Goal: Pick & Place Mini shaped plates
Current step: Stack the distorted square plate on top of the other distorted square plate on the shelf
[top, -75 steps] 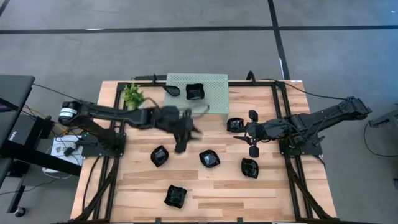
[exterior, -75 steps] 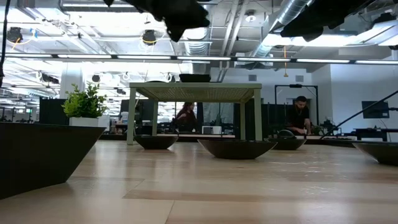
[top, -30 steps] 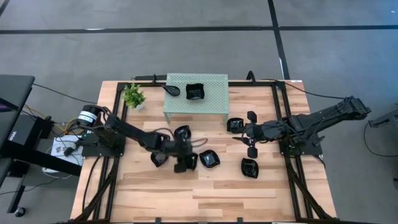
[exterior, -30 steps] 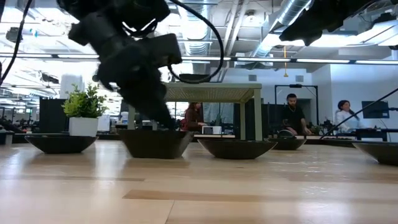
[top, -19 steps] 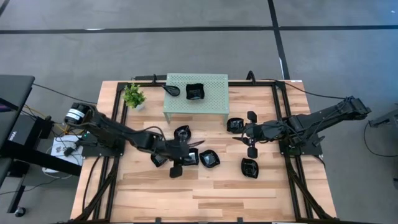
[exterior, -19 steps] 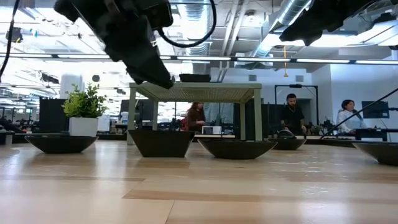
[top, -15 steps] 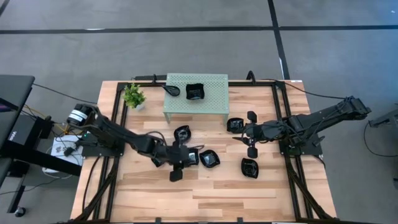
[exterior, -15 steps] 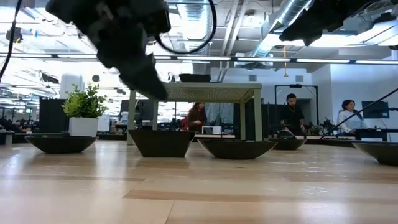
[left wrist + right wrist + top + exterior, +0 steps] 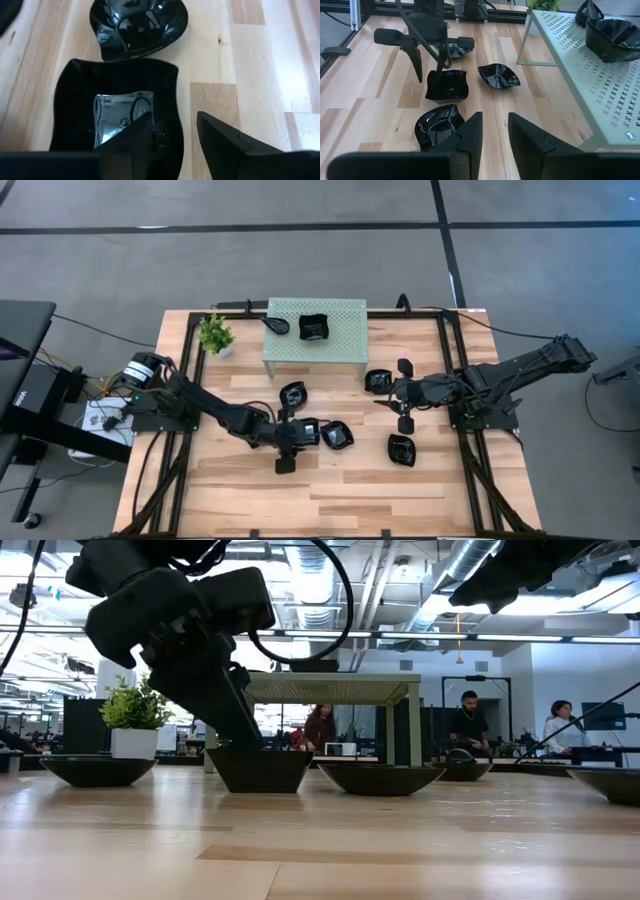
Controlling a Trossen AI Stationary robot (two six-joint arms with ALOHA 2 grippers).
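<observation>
black square plate (image 9: 117,115) straddled by open left gripper (image 9: 172,137), not yet gripped; two plates on green rack (image 9: 340,340), several left on table (image 9: 400,500)

Glossy black mini plates (image 9: 337,436) on pale wood table (image 9: 240,490); perforated green shelf (image 9: 340,330).

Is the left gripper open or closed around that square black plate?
Open: the left gripper straddles the square plate's rim, one finger inside, one outside.
</observation>
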